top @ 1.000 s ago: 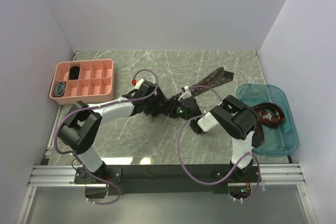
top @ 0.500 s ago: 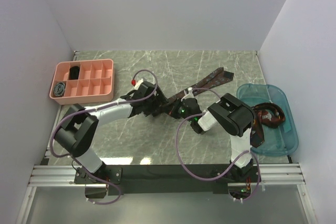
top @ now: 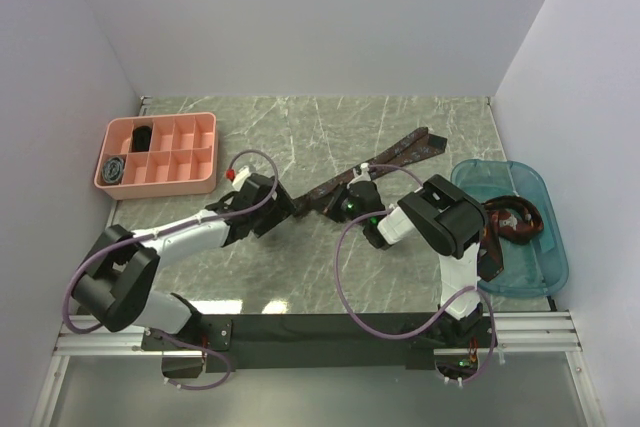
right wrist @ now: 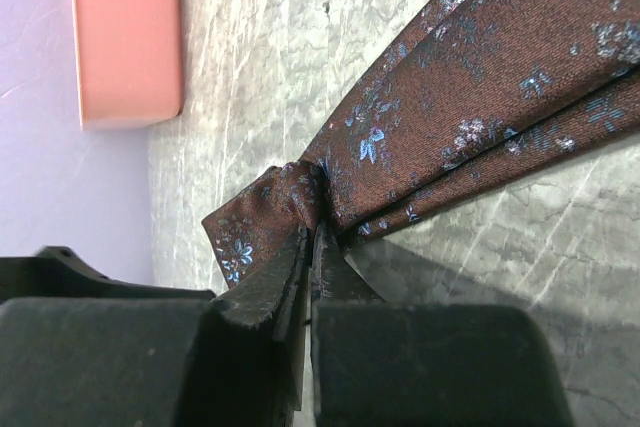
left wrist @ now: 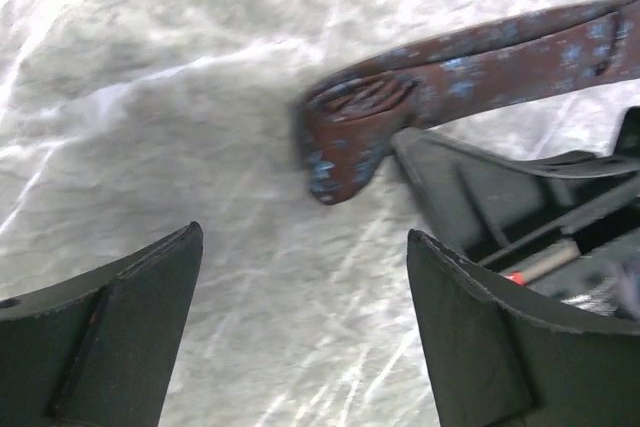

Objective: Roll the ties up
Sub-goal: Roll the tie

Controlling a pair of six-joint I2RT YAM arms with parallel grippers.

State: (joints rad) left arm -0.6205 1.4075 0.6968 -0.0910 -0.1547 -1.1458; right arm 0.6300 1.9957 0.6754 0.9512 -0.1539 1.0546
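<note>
The tie [top: 410, 150], maroon-brown with small blue flowers, lies slantwise across the middle of the desk [top: 300, 267], its far end near the blue tray [top: 540, 269]. The right pincer [right wrist: 312, 247] is clamped tight on a bunched fold at the tie's near end, probably to anchor the start of a roll. The left pincer [left wrist: 300, 267] gapes wide and holds nothing, just beside that end, likely ready to help turn it. The pink organiser [top: 160, 119] holds two coiled ties [top: 115, 168]. No label or writing is legible.
</note>
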